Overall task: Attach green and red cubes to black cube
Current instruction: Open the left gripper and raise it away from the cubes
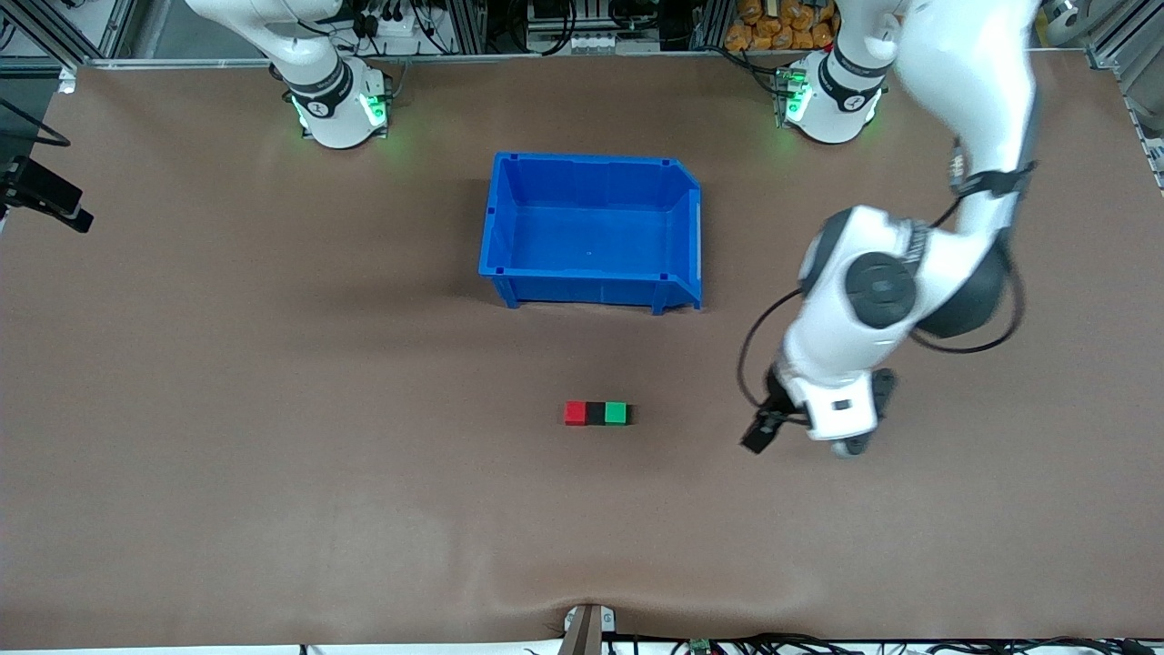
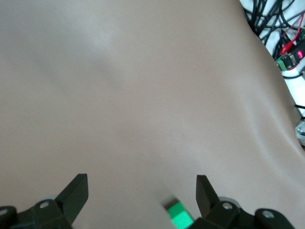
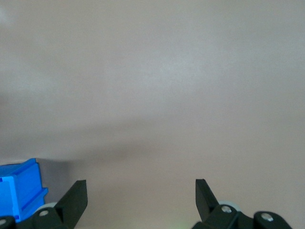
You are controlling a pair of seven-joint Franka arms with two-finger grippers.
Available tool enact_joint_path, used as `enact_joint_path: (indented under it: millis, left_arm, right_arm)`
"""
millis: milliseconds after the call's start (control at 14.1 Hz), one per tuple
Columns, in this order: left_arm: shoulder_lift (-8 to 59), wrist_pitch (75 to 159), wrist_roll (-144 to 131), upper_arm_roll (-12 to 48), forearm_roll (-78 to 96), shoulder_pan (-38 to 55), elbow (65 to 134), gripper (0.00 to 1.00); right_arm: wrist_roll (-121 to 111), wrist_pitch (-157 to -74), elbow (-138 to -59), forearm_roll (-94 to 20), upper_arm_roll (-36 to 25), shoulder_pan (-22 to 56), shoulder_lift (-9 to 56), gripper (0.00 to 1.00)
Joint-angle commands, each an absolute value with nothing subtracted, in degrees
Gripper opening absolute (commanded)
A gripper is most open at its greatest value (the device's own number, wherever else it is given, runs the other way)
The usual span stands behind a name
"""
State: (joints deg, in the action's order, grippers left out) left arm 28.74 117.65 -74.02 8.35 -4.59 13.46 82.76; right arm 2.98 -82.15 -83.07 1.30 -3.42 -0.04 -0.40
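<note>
I see the three cubes sitting in a tight row on the brown table (image 1: 273, 509), nearer the front camera than the blue bin (image 1: 593, 229): red cube (image 1: 575, 413) toward the right arm's end, black cube (image 1: 596, 413) in the middle, green cube (image 1: 616, 413) toward the left arm's end, each touching its neighbour as far as I can tell. By my reading the joining looks done.

My left gripper (image 2: 142, 193) hangs over bare table toward the left arm's end, apart from the row, its jaws spread and holding nothing — the green cube shows at the edge of its wrist view. The right gripper (image 3: 141, 193) is also spread and empty over bare table near the bin; in the front view that arm's base shows, and its fingertips at the far left edge, so I take it as waiting.

The risk now is my own doing — a low sweep of the left arm over the row could knock the green cube loose and split the line.
</note>
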Motion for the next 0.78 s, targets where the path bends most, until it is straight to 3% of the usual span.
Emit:
enact_joint_path:
  millis: [0,213,710]
  left_arm:
    - [23.04,112.70,-64.46,13.00,-2.73,5.83,86.75,1.00]
    - [19.09,106.72,-53.04,14.85,-2.37,0.45,86.75,1.00]
    - [9.86,98.97,-35.02,13.89,-1.14,-1.50,87.80,1.00]
  right_arm:
    - [0.89,-79.37,-81.74,-0.52,-3.78,0.35,-0.09,1.00]
    - [-4.81,-80.07,-83.93,-1.49,-4.30,0.18,-1.75,1.00]
    - [-6.15,-80.07,-84.46,-1.67,-4.39,0.26,-2.29,1.00]
